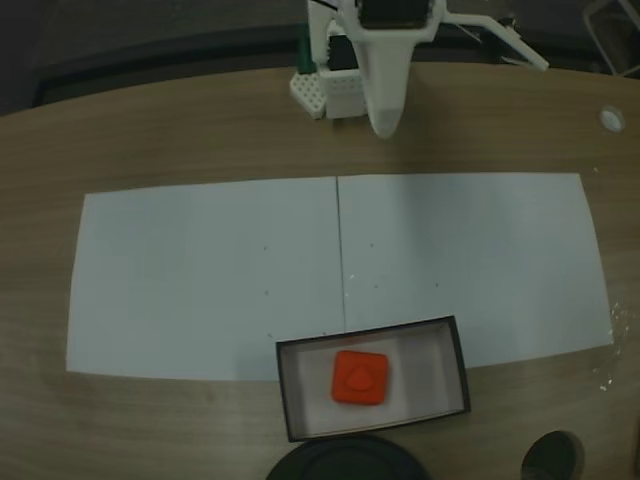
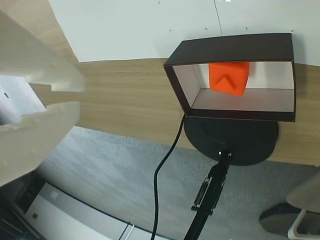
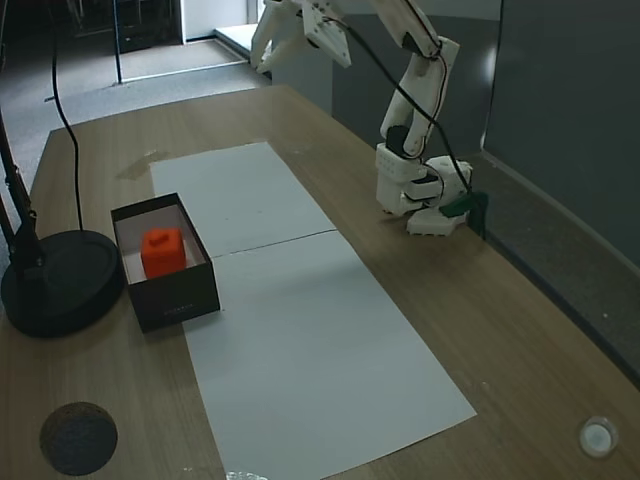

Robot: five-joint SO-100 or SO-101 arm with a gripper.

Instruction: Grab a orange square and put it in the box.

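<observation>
The orange square (image 1: pixel 360 378) (image 2: pixel 229 77) (image 3: pixel 162 250) rests on the white floor of the box (image 1: pixel 290 392) (image 2: pixel 235 47) (image 3: pixel 172 300), a little left of its middle in a fixed view, with nothing touching it. The black-walled box stands at the near edge of the white paper. My white gripper (image 1: pixel 385 125) (image 2: pixel 80 97) (image 3: pixel 262 50) hangs high above the far side of the table, close to the arm's base and well away from the box. Its fingertips are fully shut together, and nothing is held.
Two white paper sheets (image 1: pixel 200 270) cover the middle of the wooden table. A round black stand base (image 1: pixel 345 462) (image 3: pixel 55 280) with a cable sits right beside the box. The arm's base (image 3: pixel 420 195) is at the far edge. A dark round hole (image 1: pixel 553 455) marks one corner.
</observation>
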